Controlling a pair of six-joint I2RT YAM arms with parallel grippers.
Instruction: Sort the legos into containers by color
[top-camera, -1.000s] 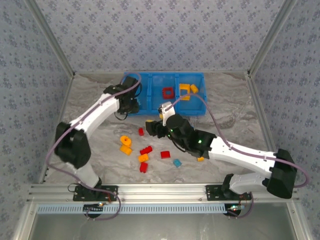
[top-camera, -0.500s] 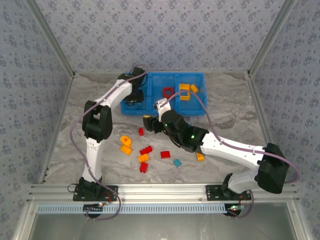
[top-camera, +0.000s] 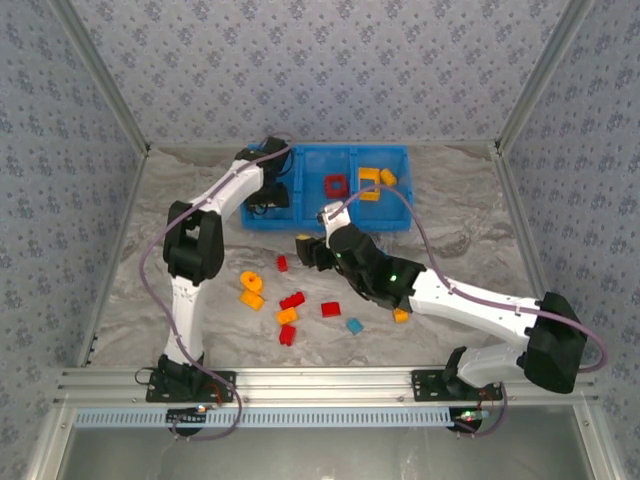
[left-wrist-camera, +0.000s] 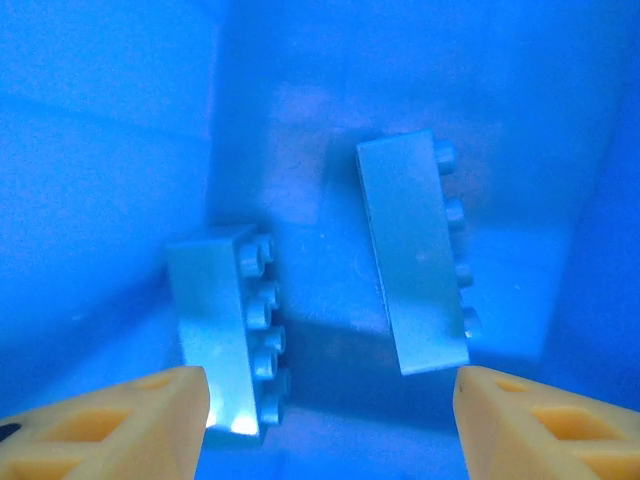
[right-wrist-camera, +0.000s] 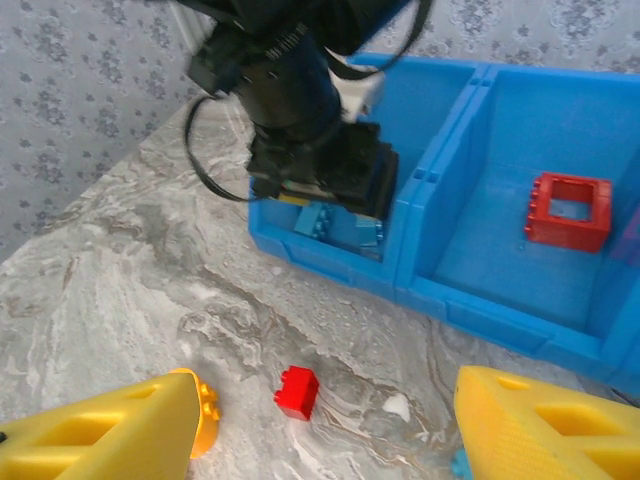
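Left gripper (left-wrist-camera: 330, 432): down inside the left compartment of the blue bin (top-camera: 385, 225), fingers (left-wrist-camera: 110, 420) spread wide, nothing between them.
Below it: two light blue bricks on the compartment floor. One (left-wrist-camera: 225, 330) sits against the left wall, the other (left-wrist-camera: 412, 255) near it but apart. Both lie on a side, studs toward the right of the wrist view.
Right gripper (right-wrist-camera: 325, 435): well above the marbled table (top-camera: 460, 200), just in front of the bin, fingers (right-wrist-camera: 540, 425) wide and empty.
Ahead of it: a small red brick (right-wrist-camera: 297, 390) on the table, short of the bin's front wall. An orange round piece (right-wrist-camera: 205, 412) is partly hidden behind one finger.
Middle compartment: one red square frame (top-camera: 337, 184), flat on the floor.
Right compartment: yellow-orange pieces (top-camera: 372, 182) grouped toward the far end.
Loose on the table, near side of the bin: several red bricks (top-camera: 292, 300) and orange bricks (top-camera: 287, 316) scattered between the two arms. A single light blue brick (top-camera: 354, 325) lies to their right, and an orange one (top-camera: 400, 316) is tucked against the right arm.
Left arm: reaching to the bin's left end — wrist over that compartment in the top view.
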